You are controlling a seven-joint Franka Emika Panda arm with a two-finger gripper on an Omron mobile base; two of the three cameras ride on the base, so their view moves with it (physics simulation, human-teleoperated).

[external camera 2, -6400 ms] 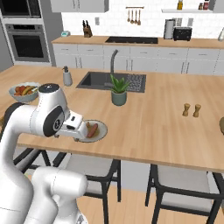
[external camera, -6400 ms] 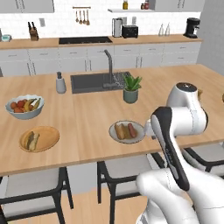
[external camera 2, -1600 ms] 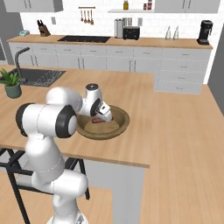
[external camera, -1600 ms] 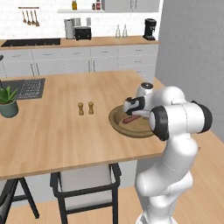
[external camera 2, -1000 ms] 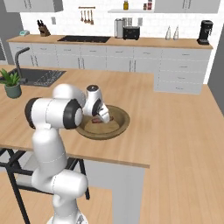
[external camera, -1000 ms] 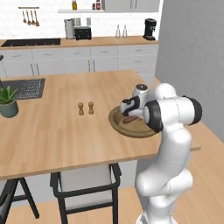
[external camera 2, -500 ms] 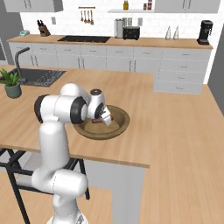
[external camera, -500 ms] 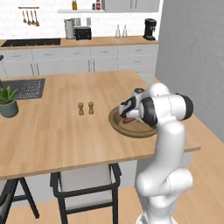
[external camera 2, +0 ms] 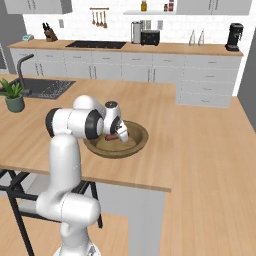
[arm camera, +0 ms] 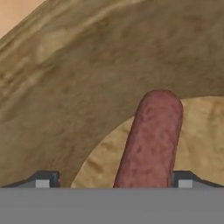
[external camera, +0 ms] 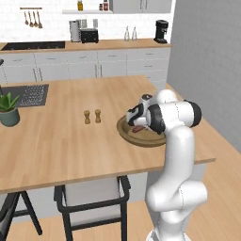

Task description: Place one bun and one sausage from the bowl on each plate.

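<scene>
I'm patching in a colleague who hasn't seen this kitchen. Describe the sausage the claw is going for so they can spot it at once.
Find the long wooden island counter, then the wide dark-brown bowl near its end away from the sink, just past the two small shakers. Inside lies the sausage, a slim reddish-brown cylinder, between the tips of the open claw. Its red colour stands out against the brown bowl.

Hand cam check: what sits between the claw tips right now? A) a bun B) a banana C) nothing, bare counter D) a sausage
D: in the hand view a reddish-brown sausage runs up from between the two tips of the open claw, lying inside the dark wooden bowl; the tips stand apart on either side of it, not closed on it.
</scene>
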